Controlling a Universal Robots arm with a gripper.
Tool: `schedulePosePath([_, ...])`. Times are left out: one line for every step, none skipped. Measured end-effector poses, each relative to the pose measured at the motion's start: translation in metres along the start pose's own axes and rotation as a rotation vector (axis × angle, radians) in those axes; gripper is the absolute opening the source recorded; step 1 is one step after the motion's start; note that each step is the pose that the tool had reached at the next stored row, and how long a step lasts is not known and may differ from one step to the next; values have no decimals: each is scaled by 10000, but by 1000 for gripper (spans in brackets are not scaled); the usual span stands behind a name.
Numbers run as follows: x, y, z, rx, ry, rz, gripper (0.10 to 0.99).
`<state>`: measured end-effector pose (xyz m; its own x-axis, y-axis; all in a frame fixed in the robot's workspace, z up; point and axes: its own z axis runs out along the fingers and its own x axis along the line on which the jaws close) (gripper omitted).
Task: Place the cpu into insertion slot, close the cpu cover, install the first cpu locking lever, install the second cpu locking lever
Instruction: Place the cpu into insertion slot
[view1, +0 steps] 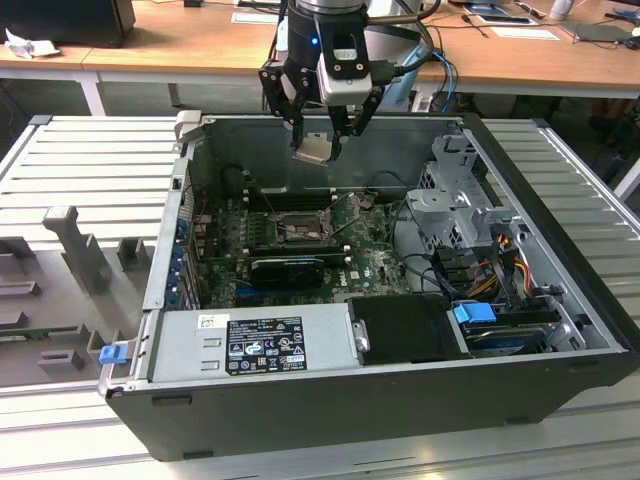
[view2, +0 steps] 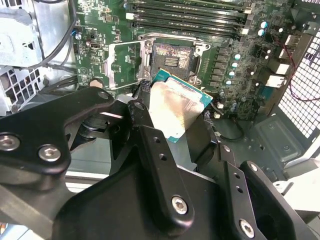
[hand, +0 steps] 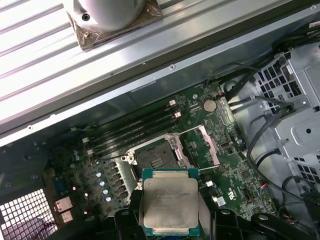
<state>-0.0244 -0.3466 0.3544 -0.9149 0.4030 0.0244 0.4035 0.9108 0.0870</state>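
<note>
While the gripper (view1: 316, 143) pinches the cpu (view2: 175, 107) by two opposite edges, its black fingers (view2: 147, 135) pressing in on the chip from either side, the chip's pale metal face is turned toward the wrist cameras, with a thin green border around it. In the exterior view the cpu hangs in the air over the open computer case (view1: 400, 410). It is slightly tilted, about level with the case's upper rim and well apart from the board beneath.

Below it, in both wrist views, the insertion slot (hand: 155, 160) lies bare: a dark square socket in a silvery rim, with nothing seated in it. Just beside the slot the cpu cover (view2: 122, 62) stands swung open, a thin silvery frame with a square window, clear of the opening. Around the socket spreads the green circuit board (hand: 235, 175), and along one side of the slot run the long black memory slots (view2: 190, 15).

Farther out, in the exterior view, a long black expansion card (view1: 288, 268) lies across the board on the near side of the socket. A grey power supply (view1: 255, 340) sits in the case's near corner, and a metal drive cage (view1: 455, 205) sits toward the exterior view's right. The case rests on a ribbed metal table (view1: 90, 150), and a wooden desk (view1: 180, 45) stands behind it.
</note>
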Motion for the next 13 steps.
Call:
schedulePosePath([0,0,0,-1,-2,21,529])
schedulePosePath([0,0,0,-1,-4,39,529])
schedulePosePath([0,0,1,-2,-5,58,529])
schedulePosePath([0,0,1,-3,-7,80,529])
schedulePosePath([0,0,2,-4,-8,97,529])
schedulePosePath([0,0,2,-4,-11,122,529])
schedulePosePath([0,0,2,-4,-12,137,529])
schedulePosePath([0,0,3,-5,-15,171,529])
schedulePosePath([0,0,3,-5,-17,196,529])
schedulePosePath([0,0,3,-6,-19,218,529])
schedulePosePath([0,0,3,-6,-22,252,529])
schedulePosePath([0,0,4,-8,-26,294,529])
schedulePosePath([0,0,4,-8,-29,328,529])
